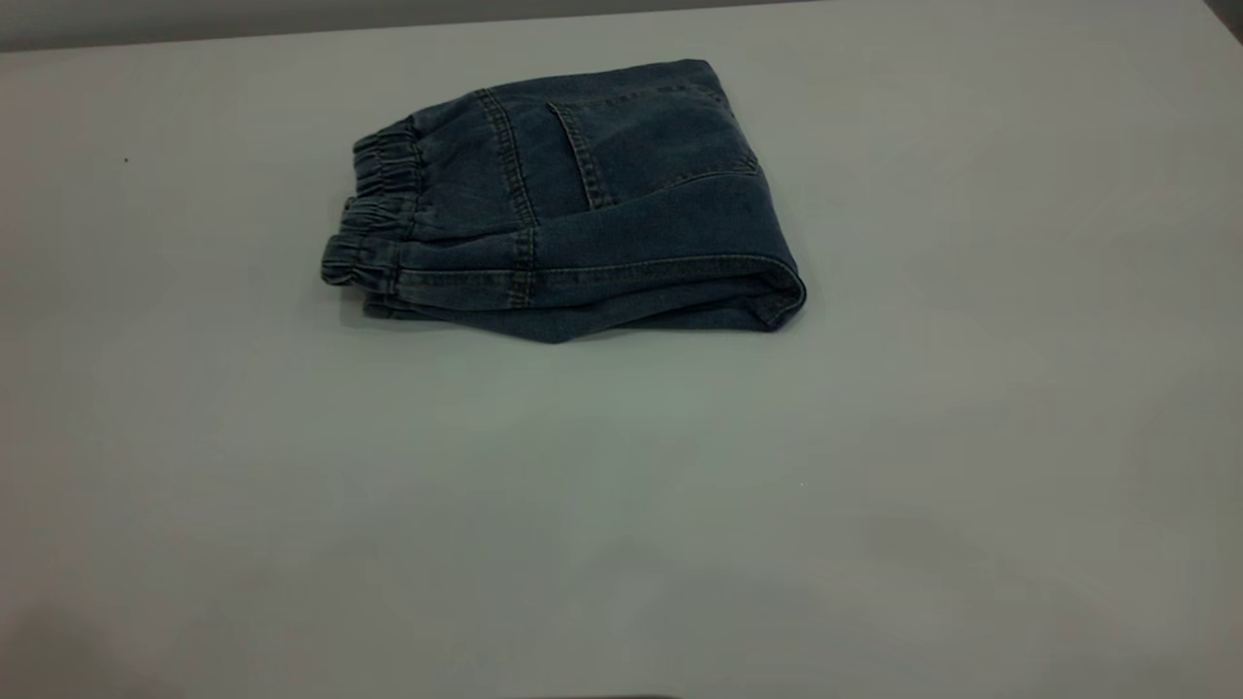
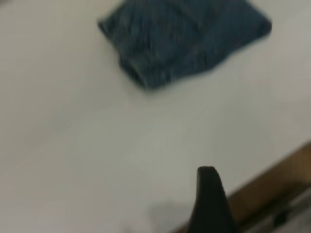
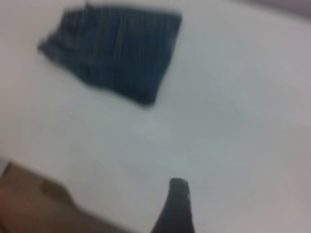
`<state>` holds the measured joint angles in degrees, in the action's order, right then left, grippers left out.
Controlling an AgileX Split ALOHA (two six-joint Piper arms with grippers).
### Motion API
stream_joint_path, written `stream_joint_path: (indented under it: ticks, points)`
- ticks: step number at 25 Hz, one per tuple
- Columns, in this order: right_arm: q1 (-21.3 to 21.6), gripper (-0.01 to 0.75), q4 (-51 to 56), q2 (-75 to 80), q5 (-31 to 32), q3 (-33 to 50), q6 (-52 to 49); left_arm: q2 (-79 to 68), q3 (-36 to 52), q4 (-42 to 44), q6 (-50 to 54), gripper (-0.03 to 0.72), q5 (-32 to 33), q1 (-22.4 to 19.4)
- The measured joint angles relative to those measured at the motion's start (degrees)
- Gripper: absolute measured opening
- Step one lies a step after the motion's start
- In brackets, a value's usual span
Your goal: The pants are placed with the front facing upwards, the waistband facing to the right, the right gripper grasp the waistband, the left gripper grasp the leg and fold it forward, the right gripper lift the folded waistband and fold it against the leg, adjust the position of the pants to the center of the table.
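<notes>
The pants (image 1: 563, 204) lie folded into a compact blue denim bundle on the white table (image 1: 621, 505), left of centre and toward the far side. Their ruched waistband (image 1: 379, 214) points to the left in the exterior view, and a patch pocket faces up. Neither arm appears in the exterior view. In the left wrist view a dark part of my left gripper (image 2: 209, 204) hangs over the table's edge, well away from the pants (image 2: 184, 41). In the right wrist view my right gripper (image 3: 176, 208) is likewise far from the pants (image 3: 116, 51). Neither holds anything I can see.
A brown surface runs beyond the table's edge (image 2: 277, 184) beside the left gripper, and another brown area (image 3: 29, 199) shows past the edge near the right gripper. Bare white tabletop surrounds the pants on all sides.
</notes>
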<state>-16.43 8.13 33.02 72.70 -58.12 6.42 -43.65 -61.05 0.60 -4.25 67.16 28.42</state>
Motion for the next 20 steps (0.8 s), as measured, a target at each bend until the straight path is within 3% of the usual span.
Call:
stream_joint_path:
  ticks: [6, 10, 20]
  points:
    - [0.00, 0.568, -0.23, -11.72, -3.34, 20.93, -0.93, 11.54, 17.41, 0.05, 3.04, 0.452, -0.26, 0.00]
    - [0.00, 0.568, 0.47, -16.78, -5.47, 29.69, -2.02, 17.66, 25.90, 0.58, 7.82, 0.452, -2.10, 0.00]
    - [0.00, 0.568, 0.48, -19.30, -8.13, 31.32, -3.71, 24.92, 31.98, 5.06, 9.14, 0.452, -3.85, 0.00]
